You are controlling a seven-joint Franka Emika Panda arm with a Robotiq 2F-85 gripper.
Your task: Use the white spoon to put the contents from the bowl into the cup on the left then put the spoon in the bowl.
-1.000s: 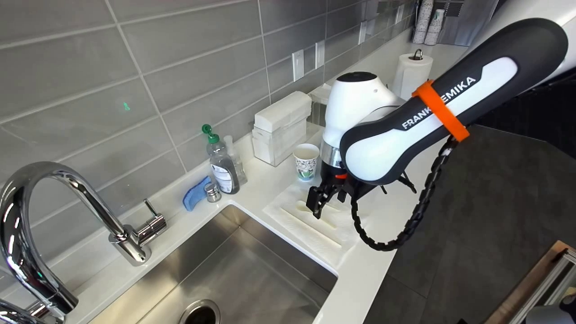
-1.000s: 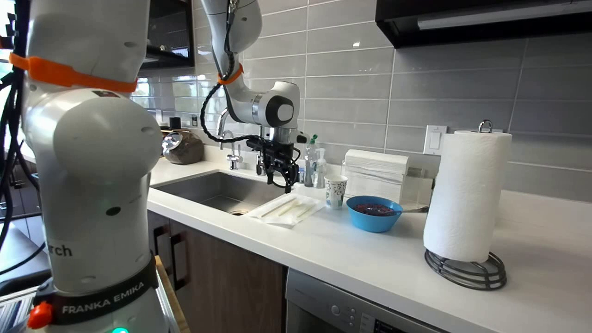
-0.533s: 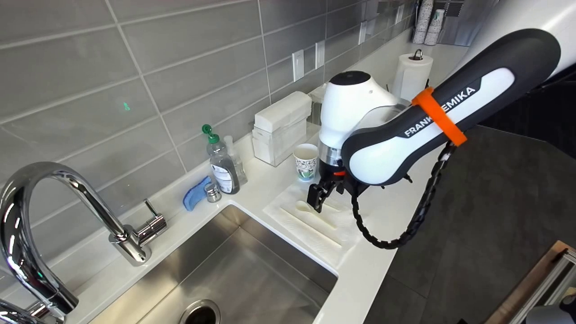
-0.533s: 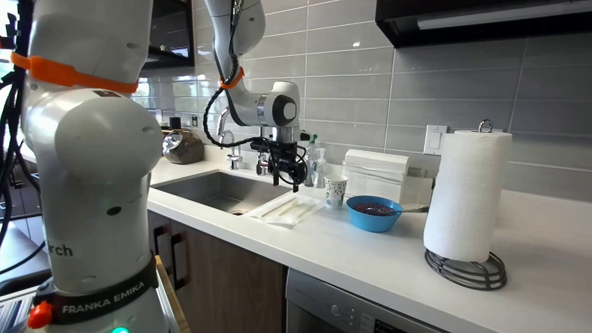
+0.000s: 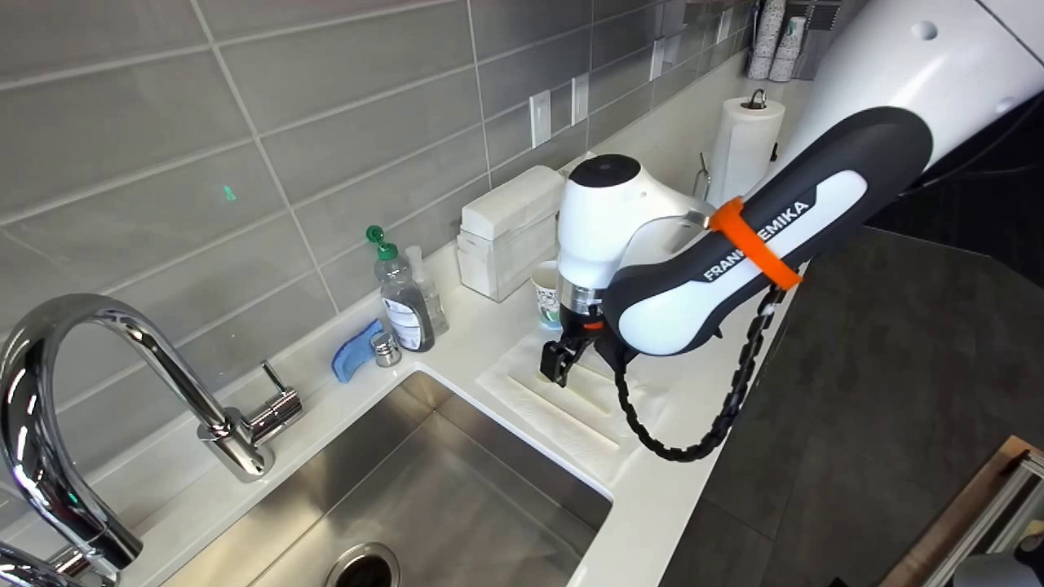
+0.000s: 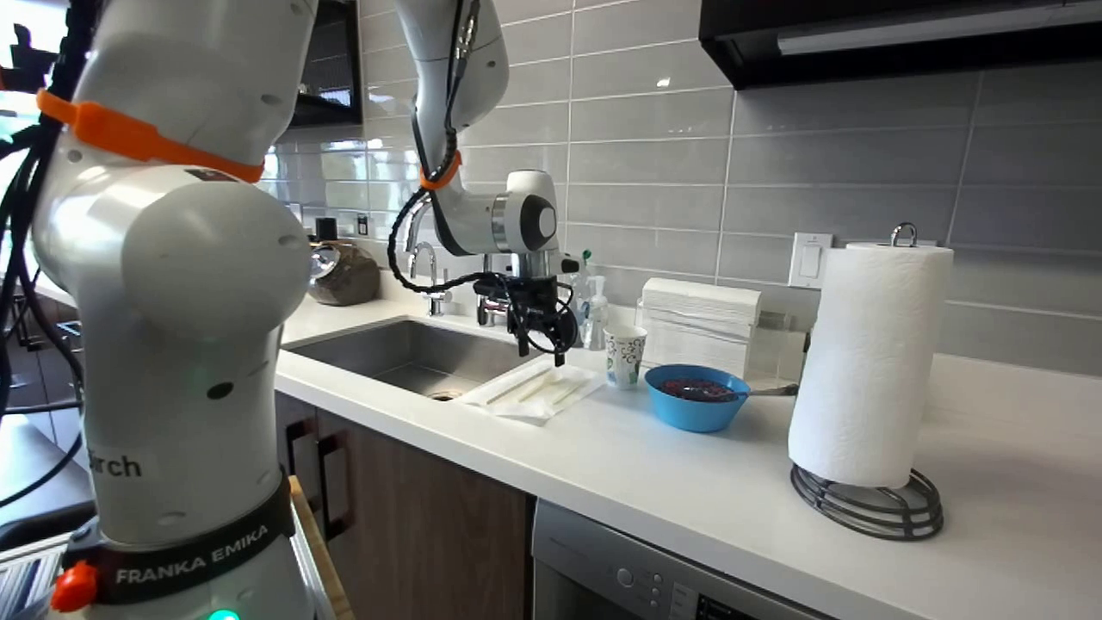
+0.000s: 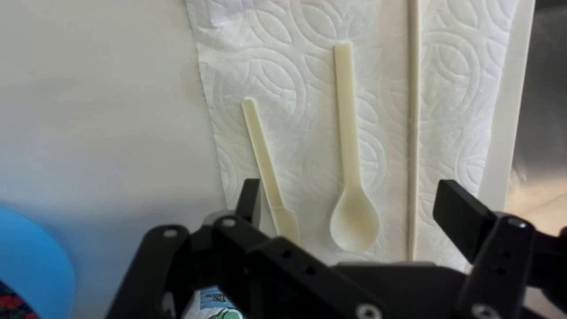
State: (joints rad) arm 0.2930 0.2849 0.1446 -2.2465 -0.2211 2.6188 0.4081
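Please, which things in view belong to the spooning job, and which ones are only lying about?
For the job:
white spoon
blue bowl
its dark-reddish contents
printed cup
hand, open, holding nothing

Only lying about:
knife-like utensil
long thin stick
grey utensil resting in the bowl
paper-towel roll
green-capped bottle

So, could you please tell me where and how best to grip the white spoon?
Probably the middle of its slim handle, from straight above: the white spoon lies flat on the paper towel; the open gripper points down, oriented to close across the handle.
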